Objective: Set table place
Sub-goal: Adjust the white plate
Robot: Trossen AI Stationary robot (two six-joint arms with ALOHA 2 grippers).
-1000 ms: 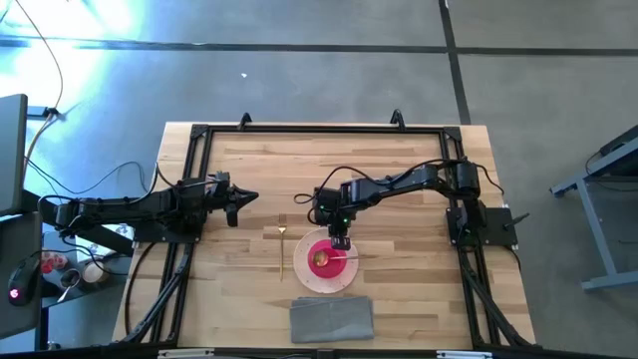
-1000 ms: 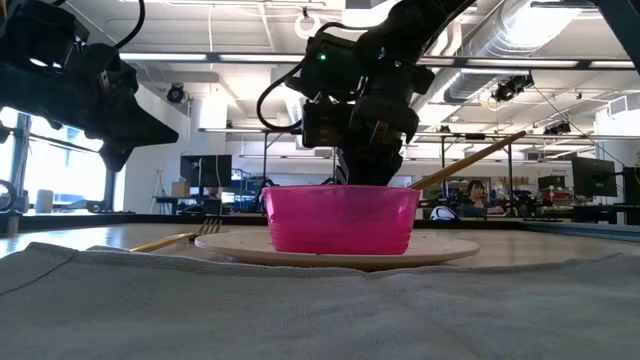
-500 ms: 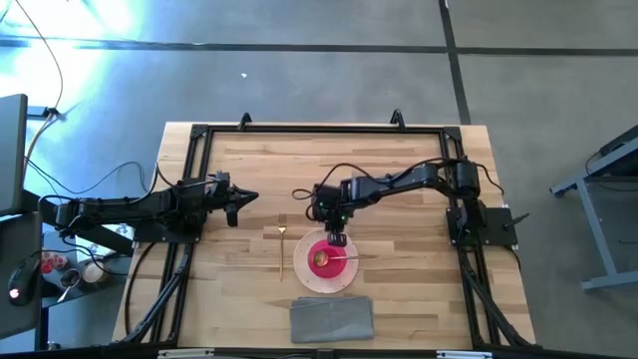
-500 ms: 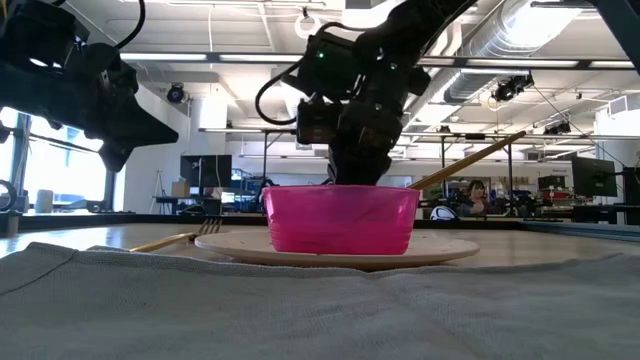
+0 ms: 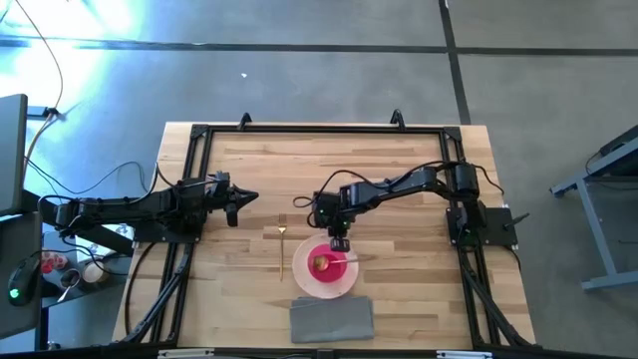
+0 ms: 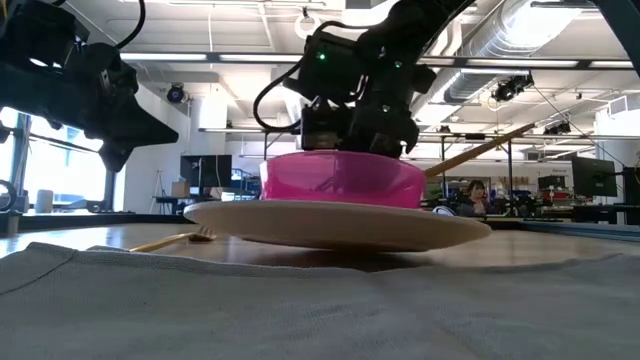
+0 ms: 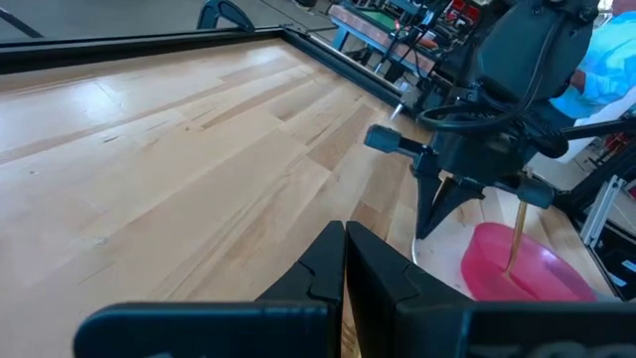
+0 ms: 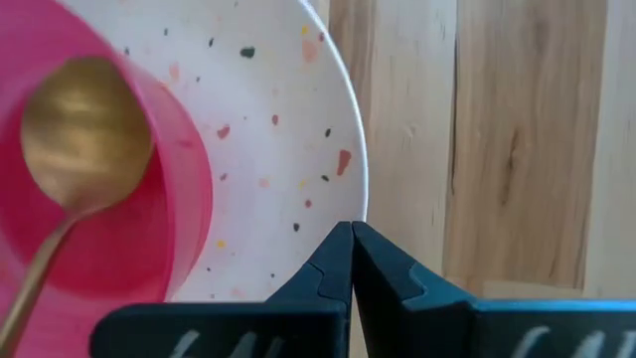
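The speckled off-white plate (image 5: 302,280) carries the pink bowl (image 5: 327,267). The gold spoon (image 8: 84,134) has its bowl end inside the pink bowl, and its handle (image 6: 480,150) leans on the rim, pointing right. In the low view the plate (image 6: 330,225) shows its underside, with its near edge off the table. The gold fork (image 5: 282,249) lies flat to the plate's left. My right gripper (image 5: 339,243) is shut at the plate's far rim. My left gripper (image 5: 255,197) is shut and empty, hovering at the table's left. My right gripper points down, with its shut fingertips (image 8: 351,231) at the plate's far rim (image 8: 360,189). The fingers cover the place of contact, so I cannot tell whether they press on the rim or grip it. The plate sits tilted, its near edge (image 6: 340,245) raised, with the bowl still on it.
A grey folded cloth (image 5: 332,319) lies just near of the plate and fills the low view's foreground (image 6: 300,310). The black rail frame (image 5: 319,130) runs around the light wood table. A person (image 6: 470,195) sits in the room far behind it.
The plate, with bowl and spoon on it, has come a little toward the table's near edge. Its near edge has risen off the table, so its underside now shows in the low view. My right gripper has stayed at the plate's far rim.
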